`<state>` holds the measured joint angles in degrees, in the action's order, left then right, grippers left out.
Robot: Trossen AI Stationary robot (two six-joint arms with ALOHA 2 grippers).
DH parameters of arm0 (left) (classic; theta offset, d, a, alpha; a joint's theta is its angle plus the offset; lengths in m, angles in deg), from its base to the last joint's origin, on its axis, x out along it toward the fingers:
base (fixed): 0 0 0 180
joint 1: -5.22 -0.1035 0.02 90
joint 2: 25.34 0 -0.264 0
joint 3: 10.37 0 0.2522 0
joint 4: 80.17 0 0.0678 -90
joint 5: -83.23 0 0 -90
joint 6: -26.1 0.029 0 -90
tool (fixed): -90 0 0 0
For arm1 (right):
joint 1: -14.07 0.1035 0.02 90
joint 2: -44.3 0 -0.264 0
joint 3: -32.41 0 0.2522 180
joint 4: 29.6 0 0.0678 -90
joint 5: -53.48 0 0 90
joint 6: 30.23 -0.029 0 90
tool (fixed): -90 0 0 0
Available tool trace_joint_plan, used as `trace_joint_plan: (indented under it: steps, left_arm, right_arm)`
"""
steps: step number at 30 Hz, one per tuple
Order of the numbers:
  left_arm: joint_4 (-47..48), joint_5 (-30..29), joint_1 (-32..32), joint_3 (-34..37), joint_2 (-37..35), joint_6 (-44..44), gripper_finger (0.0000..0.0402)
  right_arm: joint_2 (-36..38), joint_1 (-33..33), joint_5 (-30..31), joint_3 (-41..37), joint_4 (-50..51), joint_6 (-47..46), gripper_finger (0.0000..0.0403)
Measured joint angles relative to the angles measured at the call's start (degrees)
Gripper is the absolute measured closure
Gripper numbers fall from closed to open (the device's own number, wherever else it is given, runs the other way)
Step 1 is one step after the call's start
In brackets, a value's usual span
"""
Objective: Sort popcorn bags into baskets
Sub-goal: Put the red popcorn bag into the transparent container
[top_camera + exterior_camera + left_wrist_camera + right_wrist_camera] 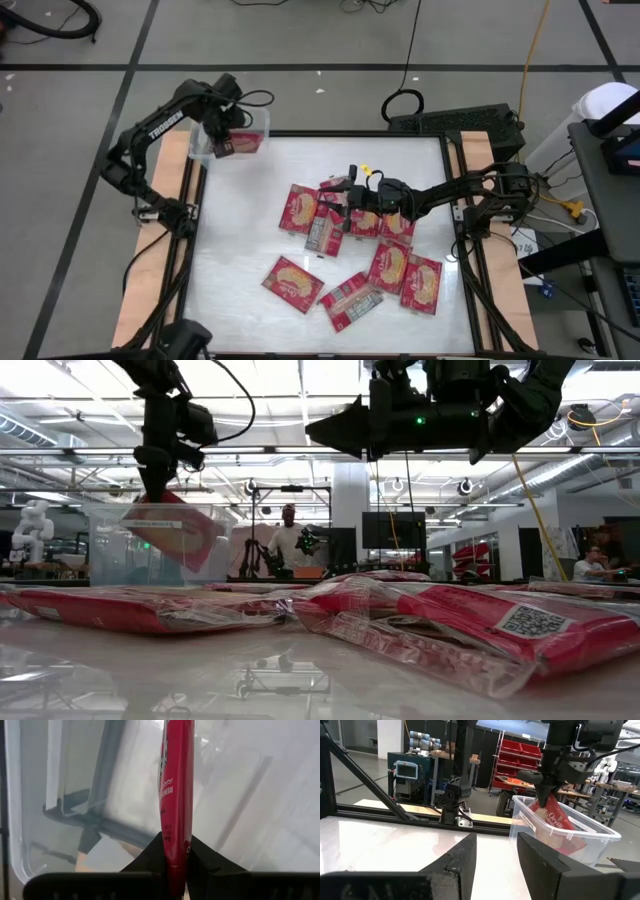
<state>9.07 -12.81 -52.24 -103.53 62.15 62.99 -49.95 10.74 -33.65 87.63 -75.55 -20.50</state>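
At the table's far left corner, the left end effector [222,135] is pinching a red popcorn bag [240,144] by its top edge and hanging it inside the clear basket [205,152], its two fingers [150,857] clamped flat against the packet's thin faces. The bag is dangling straight and hardly sagging, so it is probably light, fairly stiff across its width and slick-skinned; an edge pinch like this one seems the sound hold. The right end effector [350,196] is hovering with its jaws parted and empty over the loose packets [390,265] lying scattered and overlapping mid-table toward the near edge, though which packet it is favouring is hard to say.
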Motion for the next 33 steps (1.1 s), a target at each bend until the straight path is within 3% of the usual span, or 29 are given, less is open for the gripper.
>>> trace_joint_plan:
  steps: [8, 15, 23, 28, 33]
  left_arm:
    - [-0.03, 0.02, -1.76, 0.04, 2.72, -2.49, 0.0355]
    - [-0.18, -0.51, -1.77, 0.04, 5.65, -2.57, 0.0302]
    - [-2.47, -12.13, -1.74, 0.04, 5.89, -7.63, 0.0249]
    - [-2.8, -12.51, -0.57, 0.04, 5.85, -10.2, 0.0252]
    - [-7.05, -11.14, 2.08, 0.09, 3.36, -16.65, 0.0292]
  right_arm:
    - [0.0, 0.06, -0.15, 0.0, 0.0, 0.0, 0.0268]
    - [0.0, 0.06, -0.17, 0.0, 0.0, 0.03, 0.0268]
    - [-0.01, 0.06, -0.17, 0.0, 0.0, 0.17, 0.0268]
    - [-0.02, 0.06, -0.17, 0.0, 0.0, 0.17, 0.0268]
    - [-0.02, 0.06, -0.17, 0.0, 0.0, 0.17, 0.0268]
